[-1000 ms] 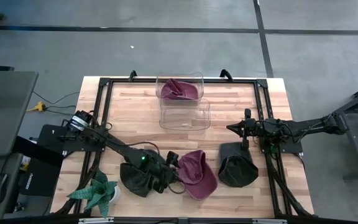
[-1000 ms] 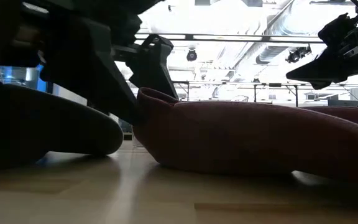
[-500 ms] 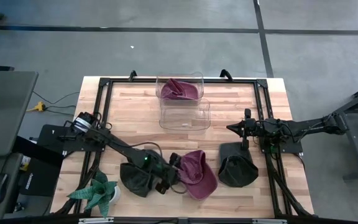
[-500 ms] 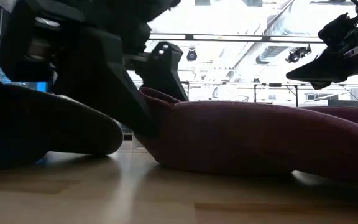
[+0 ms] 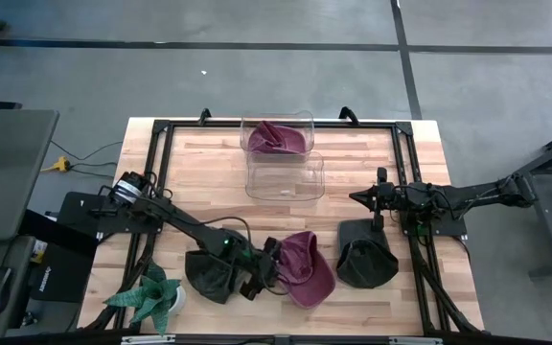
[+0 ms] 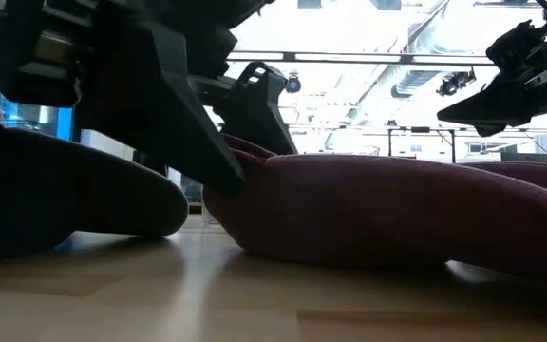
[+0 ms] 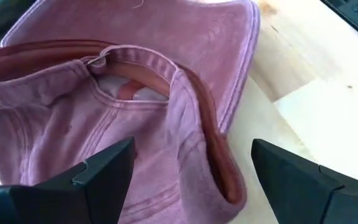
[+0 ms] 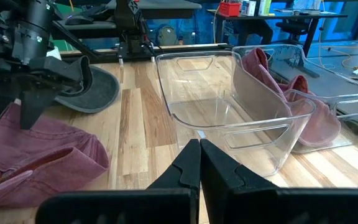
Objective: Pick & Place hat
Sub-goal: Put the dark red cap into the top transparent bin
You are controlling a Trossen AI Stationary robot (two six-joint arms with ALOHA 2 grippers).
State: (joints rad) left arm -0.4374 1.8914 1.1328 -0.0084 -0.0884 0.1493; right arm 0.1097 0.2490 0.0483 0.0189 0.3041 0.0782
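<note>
A maroon hat lies upturned on the table near its near edge, hollow side up, also in the low view. In the left wrist view its rim band runs between my fingers. My left gripper is open at the hat's left side, low over the table, with one finger on each side of the rim. My right gripper waits shut above the table's right part. A second maroon hat lies in the far clear bin. My left gripper comes at a slant from the table's left, its open fingers straddling the maroon hat's rim band at the hat's left side. I cannot tell whether the fingers touch the cloth. The hat lies flat on the table.
A dark hat lies under the left arm, another dark hat right of the maroon one. Two clear bins stand at the table's far middle, the nearer holding nothing. A potted plant sits at the near left corner. A black frame rims the table.
My left gripper has moved a little toward the table's right edge, onto the maroon hat, so its open fingers now reach over the hat's left rim. The hat has stayed where it was. The right arm has kept still.
</note>
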